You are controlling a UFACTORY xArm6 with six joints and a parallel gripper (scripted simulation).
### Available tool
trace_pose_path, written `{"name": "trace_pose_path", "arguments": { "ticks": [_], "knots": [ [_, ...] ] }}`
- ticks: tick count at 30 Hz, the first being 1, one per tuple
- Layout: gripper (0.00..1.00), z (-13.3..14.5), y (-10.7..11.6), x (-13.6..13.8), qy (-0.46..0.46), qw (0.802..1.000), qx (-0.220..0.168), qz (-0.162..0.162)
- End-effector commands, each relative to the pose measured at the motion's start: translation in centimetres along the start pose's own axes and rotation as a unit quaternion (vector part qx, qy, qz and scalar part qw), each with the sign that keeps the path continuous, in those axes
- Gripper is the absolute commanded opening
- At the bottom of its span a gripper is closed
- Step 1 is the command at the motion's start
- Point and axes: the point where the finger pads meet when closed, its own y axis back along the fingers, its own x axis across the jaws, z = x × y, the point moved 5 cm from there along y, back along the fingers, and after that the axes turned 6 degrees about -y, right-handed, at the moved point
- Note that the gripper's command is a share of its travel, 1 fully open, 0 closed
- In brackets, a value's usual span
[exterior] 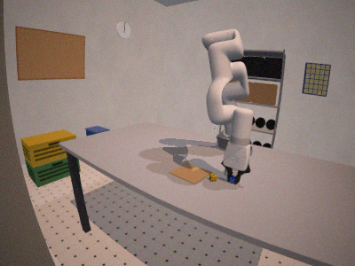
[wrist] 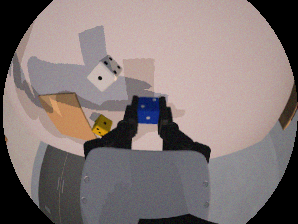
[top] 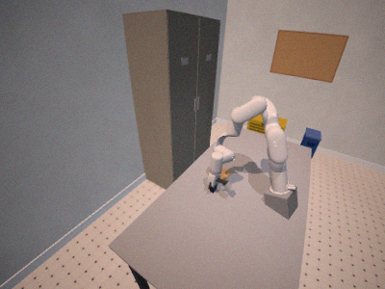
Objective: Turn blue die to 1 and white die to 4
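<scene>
- Claw point(top: 217, 185) point(exterior: 232, 176) point(wrist: 148, 104) fingers are closed on the blue die point(exterior: 232, 179) point(wrist: 148, 111), one on each side, low over the table point(top: 192, 231) point(exterior: 284, 191) point(wrist: 210, 65).
- Pale dots show on the blue die, which is off the orange mat point(top: 224, 174) point(exterior: 190, 174) point(wrist: 67, 116).
- The yellow die point(exterior: 213, 177) point(wrist: 102, 125) sits between the mat and the claw, close to the mat's edge. One face has one dot, and another has two.
- The white die point(wrist: 102, 75) sits on the table, off the mat and apart from the other dice. One face has one big dot, and the face next to it has four.
- The mat lies flat on the table.
</scene>
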Motion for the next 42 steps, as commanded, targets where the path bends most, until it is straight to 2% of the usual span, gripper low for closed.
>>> {"name": "trace_pose_path", "arguments": {
  "ticks": [1, 6, 10, 17, 19, 23, 26, 38, 42],
  "knots": [
    [0.21, 0.1, 0.1, 0.1, 0.000, 1.000, -0.001, 0.001],
    [0.21, 0.1, 0.2, 0.1, 0.000, 1.000, -0.001, 0.001],
    [0.21, 0.1, 1.2, 0.1, 0.000, 1.000, -0.001, 0.001],
    [0.21, 0.1, 5.8, 0.0, 0.000, 1.000, -0.001, 0.001],
    [0.21, 0.1, 5.8, 0.0, 0.000, 1.000, -0.001, 0.001],
    [0.21, 0.1, 8.7, 0.0, 0.000, 1.000, -0.001, 0.001],
    [0.21, 0.1, 9.9, 0.0, 0.000, 1.000, -0.001, 0.001],
    [0.21, 0.1, 10.1, 0.0, 0.000, 1.000, -0.001, 0.001],
    [0.21, 0.9, 10.0, -2.1, -0.001, 1.000, 0.004, 0.000]
  ]
}}
